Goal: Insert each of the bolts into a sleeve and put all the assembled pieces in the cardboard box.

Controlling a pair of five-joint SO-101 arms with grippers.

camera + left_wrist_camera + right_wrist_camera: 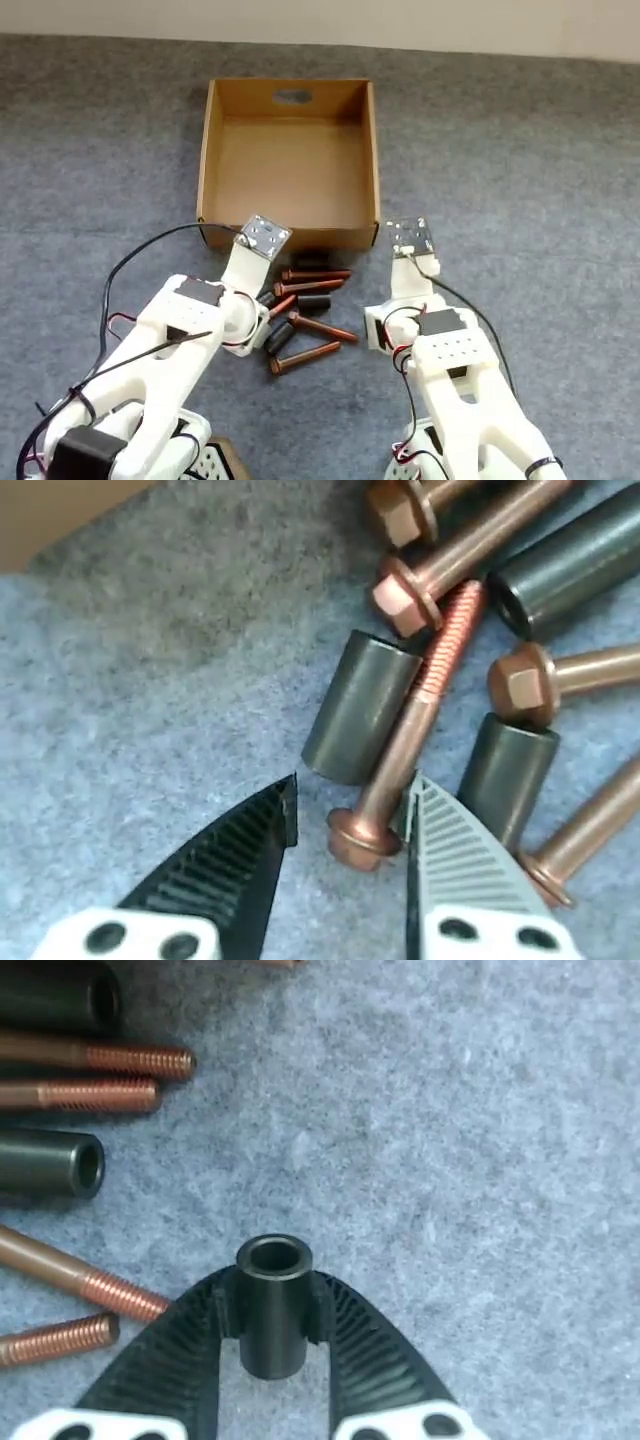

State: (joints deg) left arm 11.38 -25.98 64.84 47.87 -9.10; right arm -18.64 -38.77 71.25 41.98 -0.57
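Heap of copper bolts (322, 327) and dark sleeves (313, 301) on grey, felt-like surface (520, 150), seen from above. Lies between two white arms (180, 340), just in front of near wall of open cardboard box (208, 150), itself at far side of surface. Pieces loose, crossing at various angles, some touching.

Left gripper (352, 780) low over heap, on its left side. Fingers (230, 850) spread, one black and one pale, straddling flanged head of one bolt (415, 715). Head close against pale finger; contact impossible to judge. Shaft of that bolt pointing away from fingers, threaded end touching another bolt (470, 550). Short sleeve (362, 705) lying against shaft along one side, just beyond black fingertip. Second sleeve (510, 770) on shaft's other side, beside pale finger. Third sleeve (575, 565) farther off, among more bolts.

Right gripper (272, 1295) to right of heap, apart from it, over bare surface. Fingers (170, 1350), both black and ribbed, pinching single dark sleeve (272, 1305) around its middle. Sleeve in line with fingers, open bore pointing up toward wrist. Impossible to tell whether lifted or resting on surface. Off to one side, well apart, threaded ends of bolts (100, 1060) and two more sleeves (50, 1163) lying flat.
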